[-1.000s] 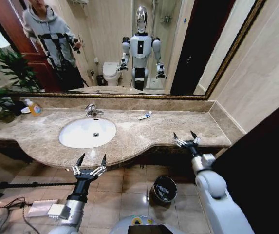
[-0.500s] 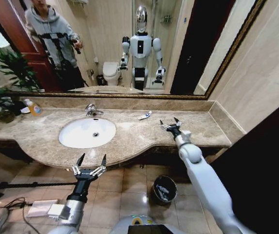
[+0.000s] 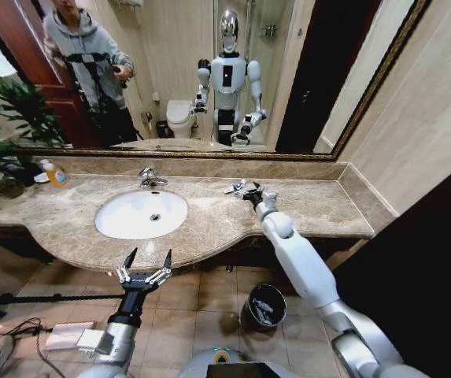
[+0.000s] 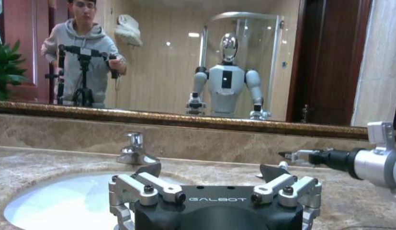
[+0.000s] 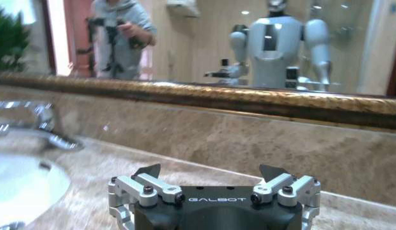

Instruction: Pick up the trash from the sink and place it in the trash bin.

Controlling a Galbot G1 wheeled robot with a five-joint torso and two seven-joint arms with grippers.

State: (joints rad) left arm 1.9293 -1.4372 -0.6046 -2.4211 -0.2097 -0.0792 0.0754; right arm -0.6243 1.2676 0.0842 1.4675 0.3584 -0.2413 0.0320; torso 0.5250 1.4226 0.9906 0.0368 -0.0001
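One piece of trash, a white tube with a blue end (image 3: 232,188), lies on the marble counter to the right of the sink (image 3: 131,220). The white basin looks bare. My right gripper (image 3: 248,190) is open, stretched over the counter with its fingertips right beside the tube. In the right wrist view the right gripper (image 5: 210,173) stands open above the marble, nothing between its fingers. My left gripper (image 3: 146,263) is open above the level of the counter's front edge, over the floor. The black trash bin (image 3: 249,297) stands on the floor tiles under the counter's right half, with white bits inside.
A chrome faucet (image 3: 150,179) stands behind the basin. An orange soap bottle (image 3: 54,173) and a plant (image 3: 5,126) are at the counter's far left. A mirror and wall close the back. A tripod leg and cables lie on the floor at left.
My right arm has reached from the counter's front right edge back and to the left, up to the tube. The left arm has not moved.
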